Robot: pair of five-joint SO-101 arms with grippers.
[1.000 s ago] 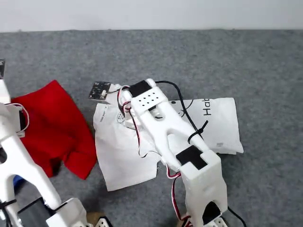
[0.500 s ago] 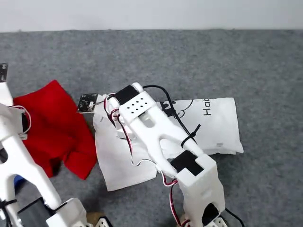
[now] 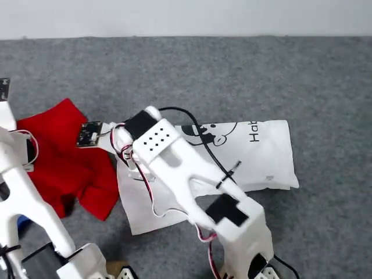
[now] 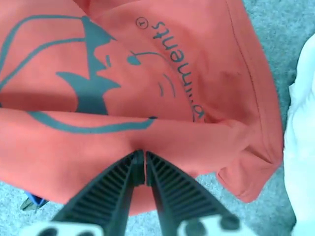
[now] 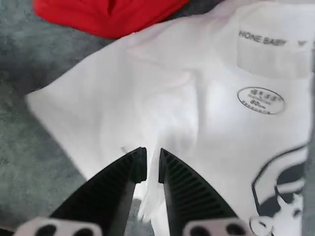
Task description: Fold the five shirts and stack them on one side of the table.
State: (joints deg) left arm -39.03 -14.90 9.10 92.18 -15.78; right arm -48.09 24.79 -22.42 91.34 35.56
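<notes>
The white shirt (image 3: 261, 154) is soft, light and limp, so it should sag and drag. It is best pinched at a hem corner or sleeve edge. It lies flat on the grey table (image 3: 232, 75), black print up. The right gripper (image 5: 152, 160) hangs over it, jaws parted a crack. Beside the white shirt, touching, lies the rumpled red shirt (image 3: 58, 157). Above the red one the left gripper (image 4: 140, 162) is closed, any pinch unclear.

I count two shirts on the one grey surface (image 3: 232, 75): one red shirt (image 3: 64, 157) at the left and one white shirt (image 3: 261, 157) to its right. Two white arms rise from the near edge, one left arm (image 3: 23, 203) and one right arm (image 3: 192, 180). That makes two hands, the left hand (image 4: 139, 162) and the right hand (image 5: 152, 157).
</notes>
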